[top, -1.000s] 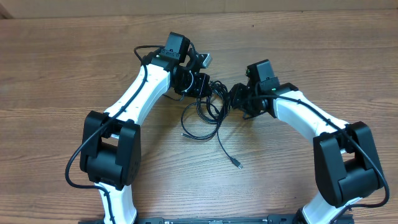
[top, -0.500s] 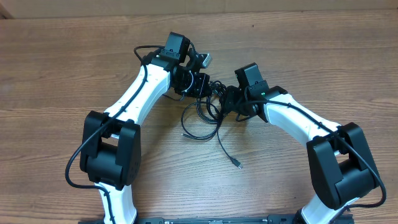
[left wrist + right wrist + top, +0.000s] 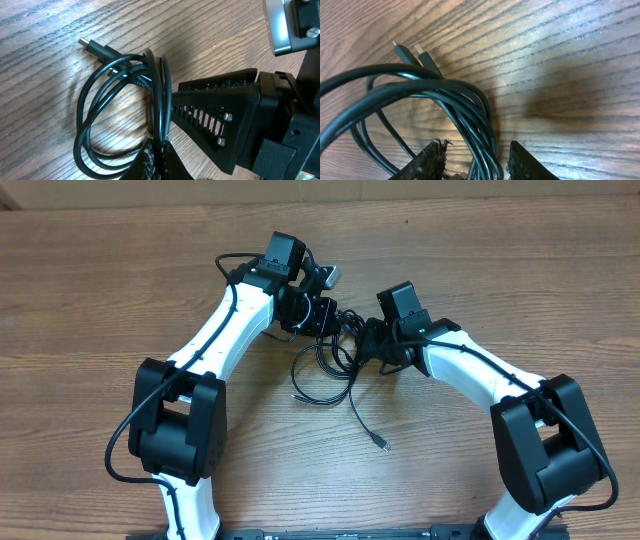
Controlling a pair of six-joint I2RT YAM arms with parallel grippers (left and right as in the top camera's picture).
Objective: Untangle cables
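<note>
The right gripper point(image 3: 476, 160) is at the cables point(image 3: 335, 355) and is now closing, judged ready to take hold. Its jaws stand apart, straddling several strands. The left gripper point(image 3: 161, 145) is clamped on strands at the bundle's opposite side. The bundle lies looped on the counter point(image 3: 500, 260), one plug end trailing clear of it.
</note>
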